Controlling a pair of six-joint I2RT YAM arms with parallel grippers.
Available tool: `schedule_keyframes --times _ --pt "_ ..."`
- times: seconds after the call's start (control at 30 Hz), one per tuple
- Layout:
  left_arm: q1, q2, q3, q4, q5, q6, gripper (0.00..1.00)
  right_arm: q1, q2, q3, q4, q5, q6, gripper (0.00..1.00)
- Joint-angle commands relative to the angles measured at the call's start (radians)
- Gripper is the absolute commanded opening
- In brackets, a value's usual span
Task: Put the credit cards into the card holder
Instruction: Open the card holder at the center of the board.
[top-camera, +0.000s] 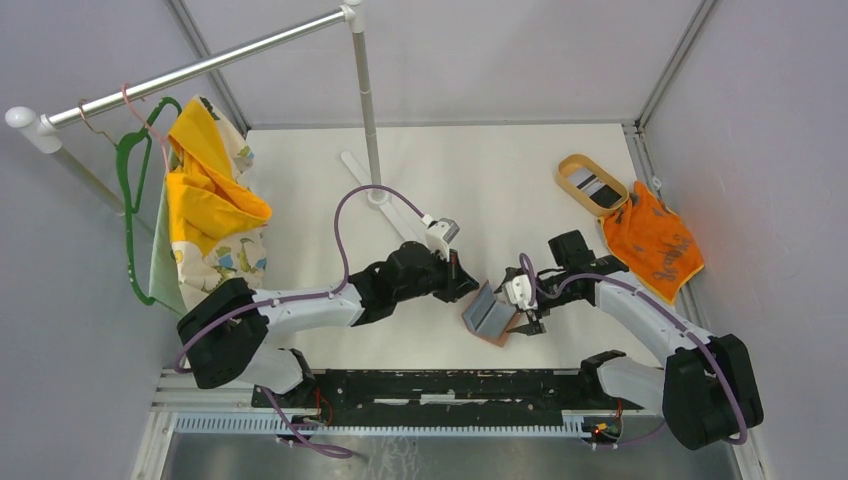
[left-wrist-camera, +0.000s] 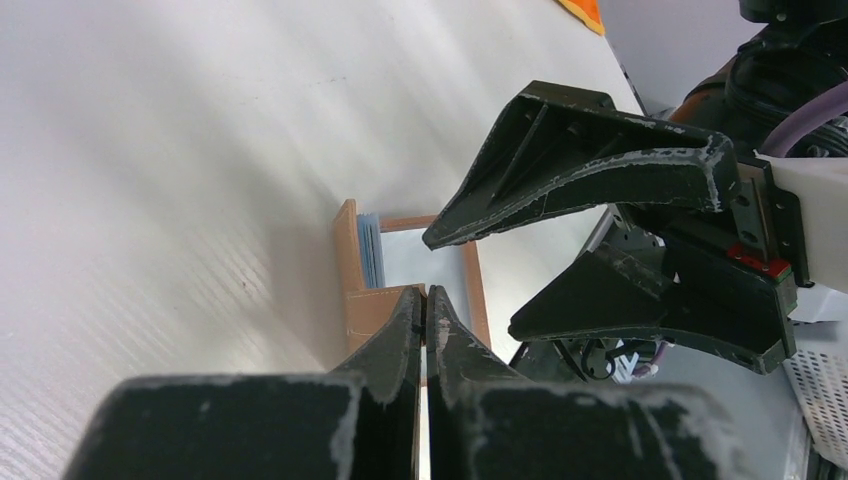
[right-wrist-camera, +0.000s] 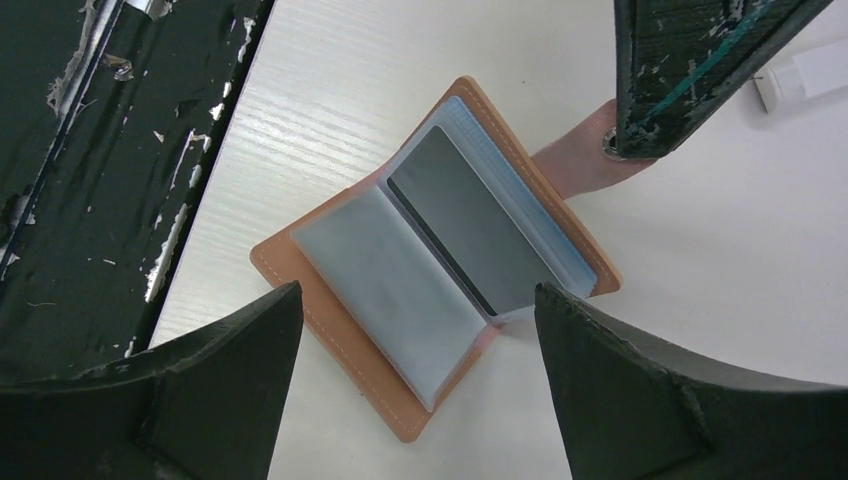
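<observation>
The card holder (top-camera: 490, 315) hangs open above the table, clear sleeves up (right-wrist-camera: 395, 290). A black credit card (right-wrist-camera: 470, 225) sits in its right-hand sleeve, and blue card edges (left-wrist-camera: 370, 250) show at its side. My left gripper (top-camera: 462, 275) is shut, its tips (left-wrist-camera: 425, 292) pinching the pink snap tab (right-wrist-camera: 575, 160). My right gripper (right-wrist-camera: 417, 290) hangs open just to the right of the card holder, with nothing between its fingers. More credit cards (top-camera: 600, 187), white with dark stripes, lie in the tray at the far right.
A tan oval tray (top-camera: 572, 168) sits at the back right beside an orange cloth (top-camera: 652, 240). A clothes rack pole (top-camera: 365, 100) stands mid-table. A green hanger with yellow clothing (top-camera: 205, 210) hangs at the left. A black rail (top-camera: 440, 385) runs along the near edge.
</observation>
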Motion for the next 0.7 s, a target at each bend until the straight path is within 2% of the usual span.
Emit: schedule_keyframes --times 0.0,0.1,0.17,0.23,0.47,0.6,0.67 --pt "0.017 0.012 0.028 0.033 -0.009 0.074 0.02 0.012 -0.001 -0.001 0.015 0.007 -0.012 0.9" --pt "0.029 0.014 0.022 0.029 -0.006 0.079 0.02 0.017 0.002 -0.002 0.017 0.012 -0.01 0.87" --pt "0.033 0.01 0.022 0.026 0.005 0.088 0.02 0.02 0.009 -0.007 0.025 0.026 -0.001 0.81" --pt "0.036 -0.001 0.026 0.017 0.012 0.104 0.02 0.029 0.02 -0.014 0.038 0.063 0.006 0.74" --pt "0.039 -0.029 0.034 -0.001 0.037 0.139 0.02 0.109 0.121 -0.021 0.041 0.23 0.012 0.37" --pt "0.04 -0.025 0.035 -0.001 0.049 0.141 0.02 0.134 0.188 0.044 -0.062 0.251 -0.02 0.33" --pt "0.041 -0.026 0.034 0.003 0.064 0.141 0.02 0.133 0.188 0.089 -0.102 0.213 -0.017 0.37"
